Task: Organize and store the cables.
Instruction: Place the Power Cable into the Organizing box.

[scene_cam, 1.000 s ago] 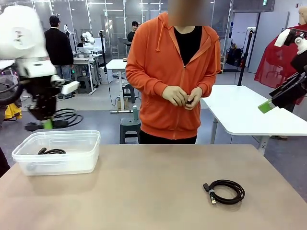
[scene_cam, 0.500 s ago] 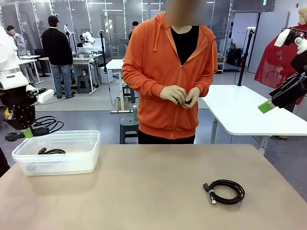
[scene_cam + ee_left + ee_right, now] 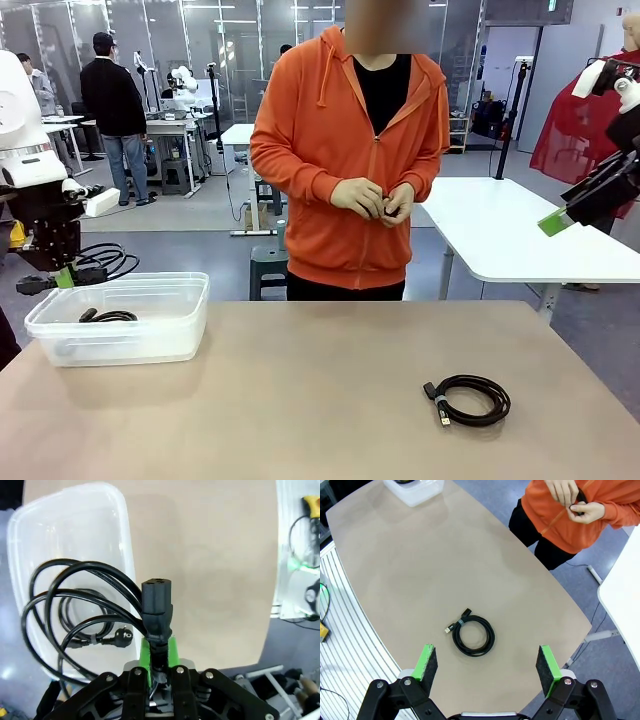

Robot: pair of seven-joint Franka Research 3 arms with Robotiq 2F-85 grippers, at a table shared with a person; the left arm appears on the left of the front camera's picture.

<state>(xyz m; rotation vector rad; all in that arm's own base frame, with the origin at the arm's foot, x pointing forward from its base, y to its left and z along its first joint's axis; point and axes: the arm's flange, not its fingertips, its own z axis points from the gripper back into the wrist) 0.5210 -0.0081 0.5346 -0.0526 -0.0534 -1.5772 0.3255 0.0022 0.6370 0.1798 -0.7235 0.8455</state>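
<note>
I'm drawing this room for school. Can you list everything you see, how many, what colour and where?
table: one, tan, in front.
box: one, clear, table's left end.
coiled cord: one, black, table's right side.
boxed cord: one, black, inside the box.
hanging cord: one, black, above the box.
white table: one, white, behind at right.
person: one, orange hoodie, far side.
hands: two, together at the waist.
left tool: one, black and green, shut on the hanging cord.
right tool: one, black and green, open, up at right.

Likely a lab: white worktables (image 3: 520, 235), glass partitions (image 3: 160, 40) behind.
</note>
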